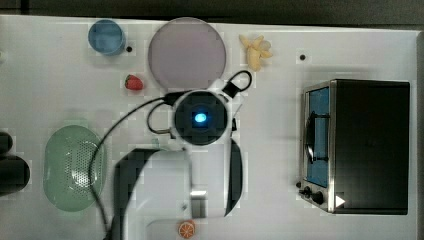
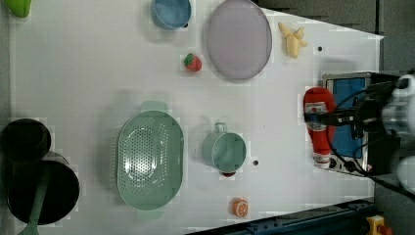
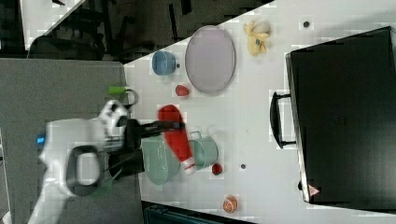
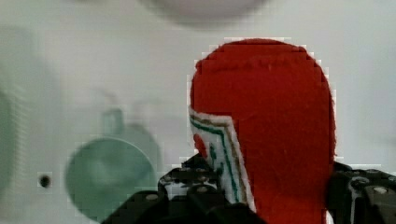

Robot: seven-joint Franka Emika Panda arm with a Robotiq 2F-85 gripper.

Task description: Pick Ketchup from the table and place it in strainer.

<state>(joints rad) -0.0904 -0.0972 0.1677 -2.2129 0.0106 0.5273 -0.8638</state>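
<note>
The Ketchup (image 2: pixel 319 128), a red bottle with a white label, hangs in the air with my gripper (image 2: pixel 318 117) shut across its middle. In the right view the Ketchup (image 3: pixel 178 138) hangs cap down above the table, between the strainer (image 3: pixel 156 163) and a teal mug (image 3: pixel 206 152), with my gripper (image 3: pixel 172 125) around it. Up close in the wrist view, the Ketchup (image 4: pixel 271 135) sits between the dark fingers (image 4: pixel 187 193). The pale green oval strainer (image 2: pixel 147 159) stands empty on the white table, toward the top view's left (image 1: pixel 72 165).
The teal mug (image 2: pixel 226 152) stands beside the strainer. A purple plate (image 1: pixel 186 52), blue bowl (image 1: pixel 106 36), strawberry (image 1: pixel 133 82) and banana (image 1: pixel 256 50) lie along the top view's upper edge. A toaster oven (image 1: pixel 357 145) fills the top view's right. An orange slice (image 1: pixel 186 229) lies near the front edge, and black pots (image 2: pixel 34 171) stand at the left view's left.
</note>
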